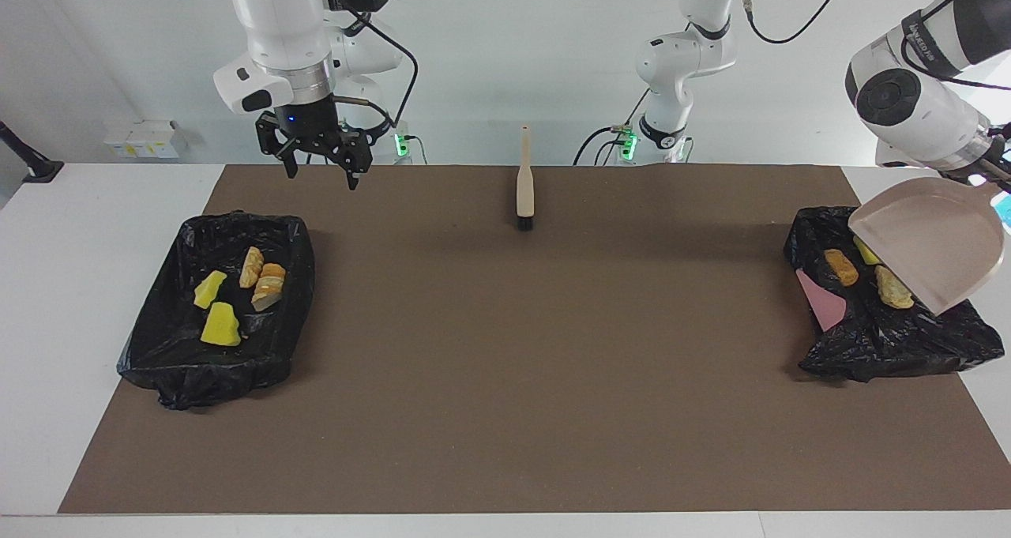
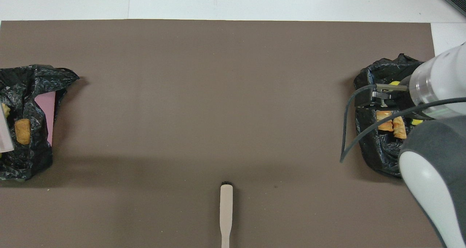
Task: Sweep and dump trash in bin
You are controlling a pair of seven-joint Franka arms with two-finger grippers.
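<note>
The left arm is holding the beige dustpan (image 1: 932,242) tilted over the black-lined bin (image 1: 940,348) at its own end of the table; the left gripper (image 1: 997,168) is clamped shut on the pan's handle, though the fingertips themselves are mostly hidden at the picture's edge. The pan is looking empty, with its lip pointing down into the bin, so I am judging the dumping step to be at or near its end. Three scraps are lying in that bin: an orange-brown lump (image 1: 841,266), a tan lump (image 1: 895,287), and a yellow sponge chunk (image 1: 866,250) half hidden under the pan. The right gripper (image 1: 317,159) is hanging with fingers spread wide and holding nothing, above the mat's edge near the second bin (image 1: 158,356), which is carrying four scraps: two yellow chunks (image 1: 219,325) and two bread-like lumps (image 1: 264,277). The brush (image 1: 524,192) is lying untouched at the mat's middle, nearer the robots. No trash is showing on the mat (image 1: 505,380), so the next move probably calls for setting the pan down flat without snagging the liner.
</note>
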